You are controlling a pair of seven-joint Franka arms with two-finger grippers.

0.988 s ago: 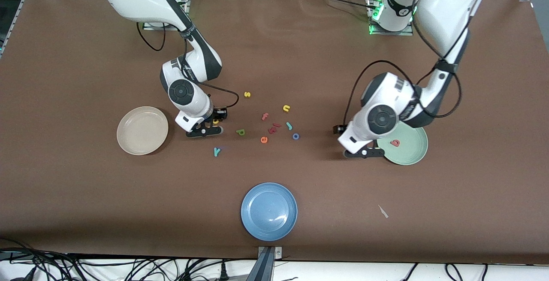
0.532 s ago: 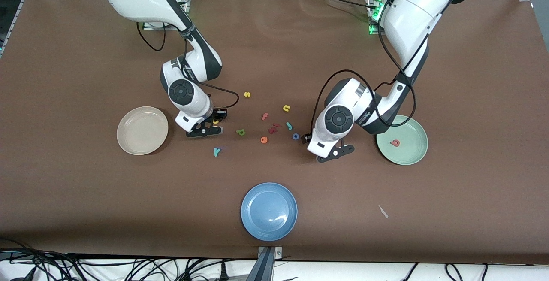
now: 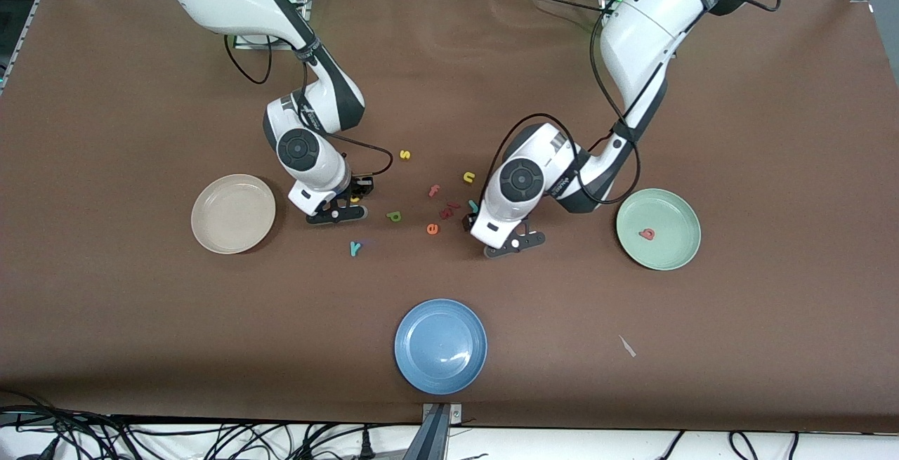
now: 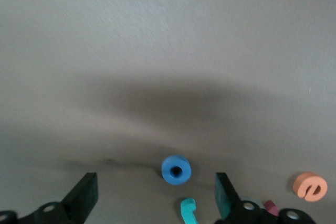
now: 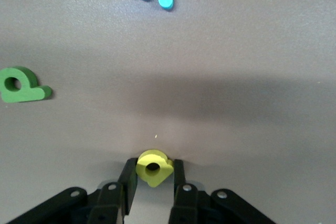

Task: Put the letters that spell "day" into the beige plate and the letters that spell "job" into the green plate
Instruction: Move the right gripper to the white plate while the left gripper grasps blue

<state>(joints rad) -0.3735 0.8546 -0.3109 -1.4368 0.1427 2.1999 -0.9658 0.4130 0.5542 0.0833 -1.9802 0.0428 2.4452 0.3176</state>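
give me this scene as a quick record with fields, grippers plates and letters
right gripper: fingers on both sides of the yellow a, on the table
left gripper: open, over the blue o and teal j
green plate: holds the pink-red b
beige plate: no letters
olive-green d, teal y: on table

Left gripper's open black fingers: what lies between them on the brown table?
In the left wrist view, the small blue foam ring "o" lies between the left gripper's fingers, with the teal hooked "j" beside it.
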